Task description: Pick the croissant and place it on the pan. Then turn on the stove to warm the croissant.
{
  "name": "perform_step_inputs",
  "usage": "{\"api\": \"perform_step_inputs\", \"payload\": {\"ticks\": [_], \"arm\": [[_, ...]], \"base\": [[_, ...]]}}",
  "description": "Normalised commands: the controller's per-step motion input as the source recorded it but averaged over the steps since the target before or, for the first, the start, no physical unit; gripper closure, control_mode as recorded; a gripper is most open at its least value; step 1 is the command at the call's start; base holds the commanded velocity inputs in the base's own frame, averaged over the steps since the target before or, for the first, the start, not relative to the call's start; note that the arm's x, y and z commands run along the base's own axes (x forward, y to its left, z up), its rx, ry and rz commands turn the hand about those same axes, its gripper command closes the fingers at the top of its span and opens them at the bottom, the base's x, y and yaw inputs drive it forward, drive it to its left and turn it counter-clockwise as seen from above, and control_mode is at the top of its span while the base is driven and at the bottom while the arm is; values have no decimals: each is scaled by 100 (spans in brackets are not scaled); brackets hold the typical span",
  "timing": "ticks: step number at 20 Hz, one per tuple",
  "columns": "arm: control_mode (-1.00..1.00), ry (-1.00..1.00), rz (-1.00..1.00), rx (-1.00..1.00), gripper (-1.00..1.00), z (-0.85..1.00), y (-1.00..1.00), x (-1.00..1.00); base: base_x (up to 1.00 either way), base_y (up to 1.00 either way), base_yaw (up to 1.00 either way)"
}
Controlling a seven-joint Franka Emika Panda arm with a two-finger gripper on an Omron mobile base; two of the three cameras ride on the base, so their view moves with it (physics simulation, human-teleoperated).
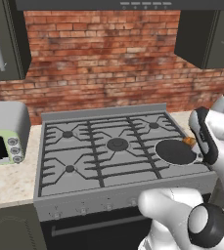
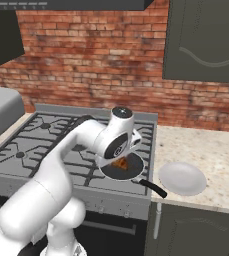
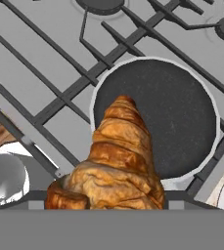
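The claw (image 3: 106,202) pinches the flaky, ridged golden croissant (image 3: 117,161) between wide-set fingers, holding it just above the pan (image 3: 177,112), a round, matte black dish with a thin pale rim. The pan sits on the stove's (image 1: 84,146) black grates at the front right burner, beside a smooth white plate (image 2: 182,178) on the speckled bench (image 2: 211,150).

Big golden-brown ridged croissant (image 3: 118,161) close up at the bottom, pointing up over the round black pan with a thin grey rim (image 3: 182,112). Pan resting on black grates of the grey metal stove (image 3: 45,63). Burner caps near the top edge.
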Motion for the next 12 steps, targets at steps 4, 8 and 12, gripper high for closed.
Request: {"api": "perform_step_inputs", "payload": {"ticks": [4, 8, 12], "arm": [[-100, 0, 0, 0, 100, -2, 0, 7], [-100, 1, 0, 0, 100, -5, 0, 26], [-100, 10, 0, 0, 100, -2, 0, 33]], "base": [[0, 0, 0], [0, 0, 0], [0, 0, 0]]}}
